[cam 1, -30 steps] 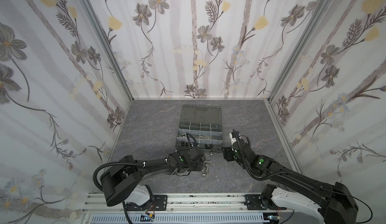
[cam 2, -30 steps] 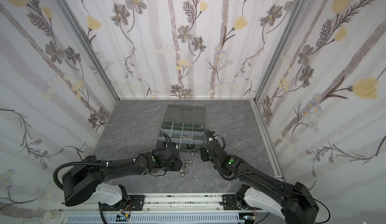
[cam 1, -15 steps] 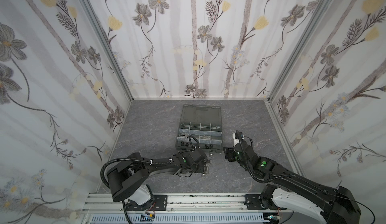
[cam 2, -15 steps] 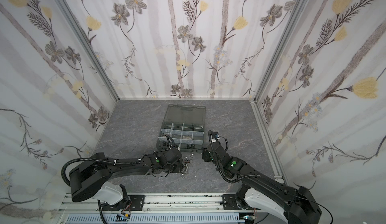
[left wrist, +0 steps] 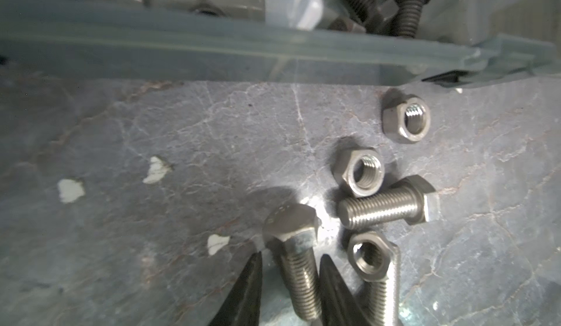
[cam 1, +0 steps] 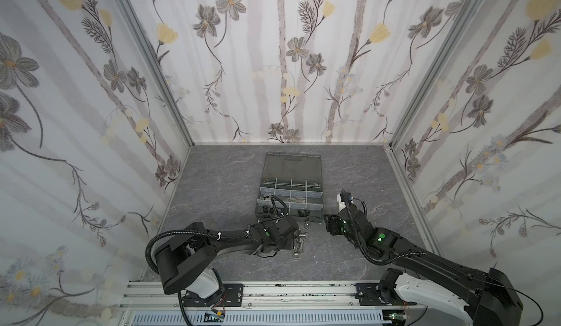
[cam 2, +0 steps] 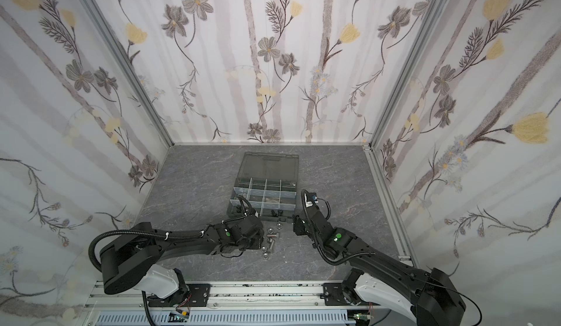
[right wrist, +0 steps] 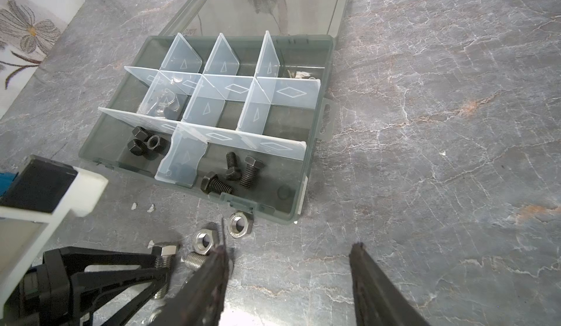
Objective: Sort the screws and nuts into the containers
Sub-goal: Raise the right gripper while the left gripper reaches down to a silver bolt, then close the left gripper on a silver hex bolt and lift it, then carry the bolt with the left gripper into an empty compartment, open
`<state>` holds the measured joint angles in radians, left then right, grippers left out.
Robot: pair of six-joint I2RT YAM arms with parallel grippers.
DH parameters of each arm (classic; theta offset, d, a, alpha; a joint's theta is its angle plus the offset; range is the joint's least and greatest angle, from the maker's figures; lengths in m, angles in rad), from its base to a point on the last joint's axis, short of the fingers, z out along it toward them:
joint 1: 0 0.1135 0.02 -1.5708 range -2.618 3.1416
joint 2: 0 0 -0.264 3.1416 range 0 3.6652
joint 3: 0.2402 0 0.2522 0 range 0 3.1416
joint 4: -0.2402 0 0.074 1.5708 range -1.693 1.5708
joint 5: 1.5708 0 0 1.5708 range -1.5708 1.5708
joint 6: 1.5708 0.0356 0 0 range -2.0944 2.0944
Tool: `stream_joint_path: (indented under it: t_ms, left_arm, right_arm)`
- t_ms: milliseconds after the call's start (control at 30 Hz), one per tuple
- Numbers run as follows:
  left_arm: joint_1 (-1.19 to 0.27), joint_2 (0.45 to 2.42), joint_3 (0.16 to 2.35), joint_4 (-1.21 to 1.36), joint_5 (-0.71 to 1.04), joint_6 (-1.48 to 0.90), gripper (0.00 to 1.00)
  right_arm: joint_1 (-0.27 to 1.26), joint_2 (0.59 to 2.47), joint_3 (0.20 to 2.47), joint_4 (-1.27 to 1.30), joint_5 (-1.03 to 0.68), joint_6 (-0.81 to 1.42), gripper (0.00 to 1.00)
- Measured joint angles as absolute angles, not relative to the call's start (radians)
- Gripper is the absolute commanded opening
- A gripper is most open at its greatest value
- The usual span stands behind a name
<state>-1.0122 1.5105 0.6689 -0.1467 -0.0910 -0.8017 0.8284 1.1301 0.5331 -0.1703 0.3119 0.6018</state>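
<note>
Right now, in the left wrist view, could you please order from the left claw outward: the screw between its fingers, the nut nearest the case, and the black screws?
1. Silver screw, straddled by the left claw.
2. Silver nut, on the table just outside the case.
3. Black screws, inside the case.

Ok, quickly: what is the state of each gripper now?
Left gripper: jaws narrow, either side of a silver screw; whether they grip it cannot be told.
Right gripper: open, holding nothing.
</note>
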Motion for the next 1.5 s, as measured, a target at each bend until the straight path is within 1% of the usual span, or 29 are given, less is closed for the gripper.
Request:
stream_joint_path:
  t_ms: [167,333,600,800,967,1133,1233,1367,1500]
  left_arm:
    - [-1.008,1.513,0.695,-0.236,-0.141,-0.759,0.35]
    - [-1.006,1.524,0.714,-0.287,-0.174,-0.728,0.32]
    - [-1.006,1.541,0.735,-0.311,-0.183,-0.679,0.21]
    - [-1.006,1.526,0.738,-0.321,-0.181,-0.657,0.15]
    - [-0.998,1.448,0.748,-0.332,-0.17,-0.631,0.14]
    - [-0.92,1.365,0.823,-0.336,-0.124,-0.599,0.15]
    - [-0.853,1.356,0.888,-0.332,-0.104,-0.562,0.16]
    - [-0.756,1.417,0.976,-0.33,-0.093,-0.509,0.15]
    - [-0.715,1.532,1.063,-0.33,-0.069,-0.458,0.15]
  right_arm:
    - [0.828,1.132,0.532,-0.168,0.308,0.606,0.64]
    - [0.828,1.137,0.527,-0.16,0.294,0.61,0.64]
    - [0.828,1.147,0.522,-0.136,0.286,0.613,0.64]
    - [0.828,1.147,0.517,-0.133,0.286,0.613,0.64]
    - [0.828,1.148,0.516,-0.133,0.286,0.62,0.64]
    - [0.828,1.148,0.514,-0.133,0.286,0.62,0.64]
    - [0.828,1.15,0.514,-0.132,0.286,0.62,0.64]
    - [0.828,1.151,0.514,-0.132,0.282,0.62,0.64]
    - [0.828,1.151,0.519,-0.132,0.282,0.62,0.64]
